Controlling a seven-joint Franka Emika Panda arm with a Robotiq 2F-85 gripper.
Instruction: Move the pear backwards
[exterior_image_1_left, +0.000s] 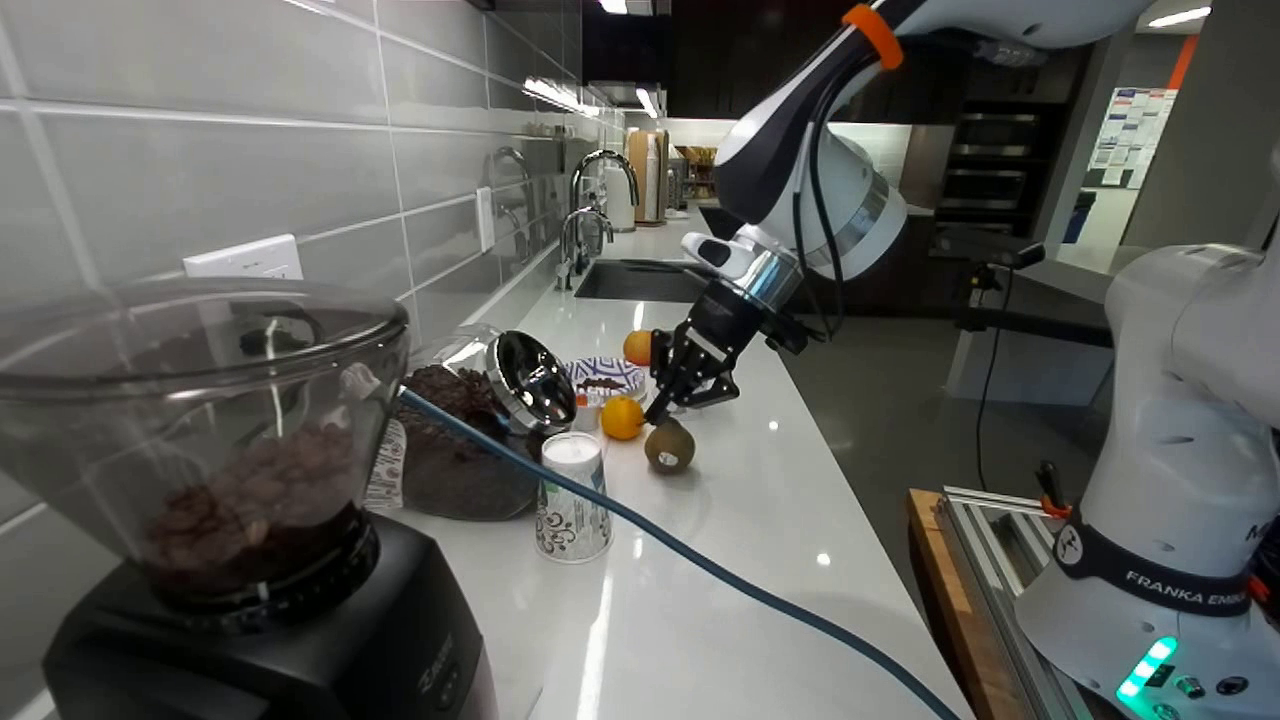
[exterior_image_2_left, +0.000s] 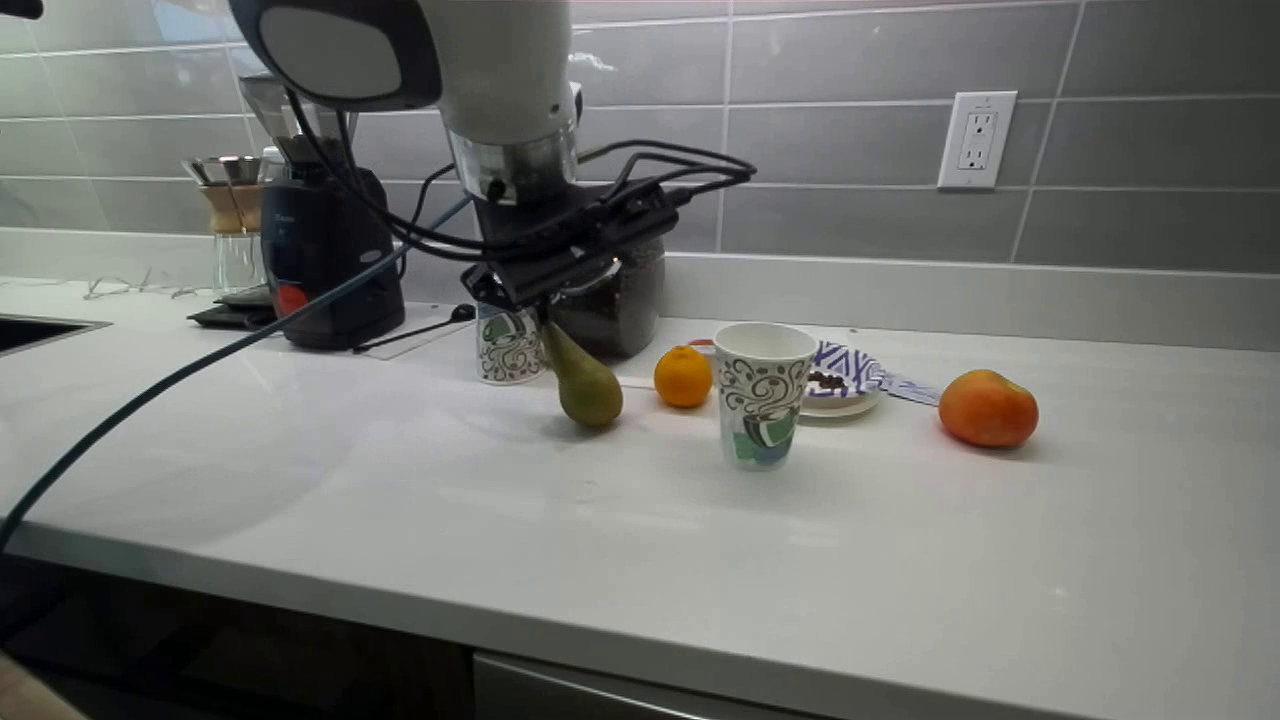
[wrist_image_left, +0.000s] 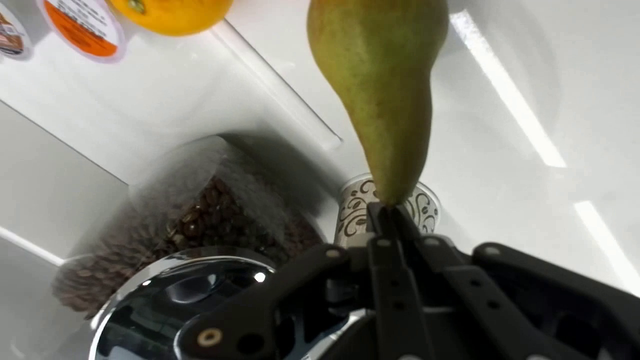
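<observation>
The yellow-green pear (exterior_image_2_left: 590, 385) is tilted, with its narrow end up at my gripper (exterior_image_2_left: 545, 312) and its round bottom low over the white counter. I cannot tell whether the bottom touches the counter. In an exterior view the pear's brownish bottom (exterior_image_1_left: 670, 446) faces the camera, beside the gripper tips (exterior_image_1_left: 656, 412). In the wrist view the pear (wrist_image_left: 382, 75) runs up from the fingertips (wrist_image_left: 392, 207). The fingers are nearly together, shut on its stem end. The stem itself is hidden between them.
An orange (exterior_image_2_left: 683, 376) and a paper cup (exterior_image_2_left: 765, 400) stand near the pear. Another upside-down-looking cup (exterior_image_1_left: 573, 510) and a bean jar (exterior_image_1_left: 470, 440) are close by. A patterned dish (exterior_image_2_left: 850, 360), a reddish-orange fruit (exterior_image_2_left: 988, 408), a grinder (exterior_image_2_left: 325, 255) and a blue cable (exterior_image_1_left: 700, 560) are around.
</observation>
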